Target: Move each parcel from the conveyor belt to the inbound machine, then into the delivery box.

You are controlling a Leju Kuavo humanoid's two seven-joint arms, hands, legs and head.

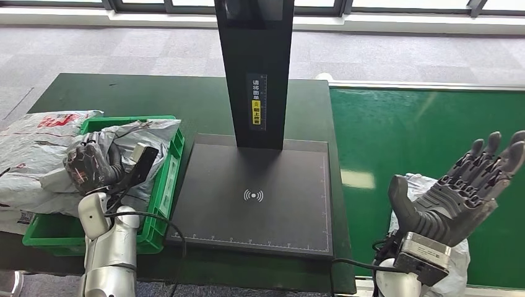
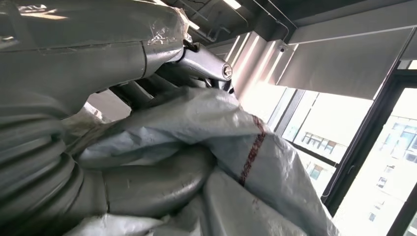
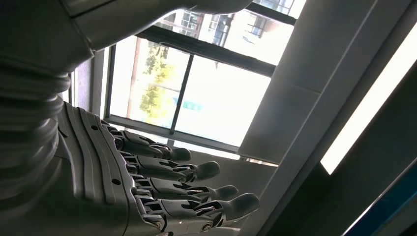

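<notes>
The left hand's (image 1: 91,166) dark fingers (image 2: 147,88) were curled into the crumpled grey plastic parcel (image 1: 133,139), gripping it inside the green plastic crate (image 1: 162,185), which also held another grey mailer bag (image 1: 34,145) spilling over its left side. The right hand (image 1: 461,192) hung empty with its fingers (image 3: 196,172) straight and spread, above 1 white parcel (image 1: 427,185) on the green conveyor belt (image 1: 427,130), across the black scanner platform (image 1: 257,198) from the crate.

Three grey parcels (image 1: 133,139) (image 1: 34,148) (image 1: 433,247), one green delivery box (image 1: 162,185), one inbound machine (image 1: 257,198), one conveyor belt (image 1: 427,154).
</notes>
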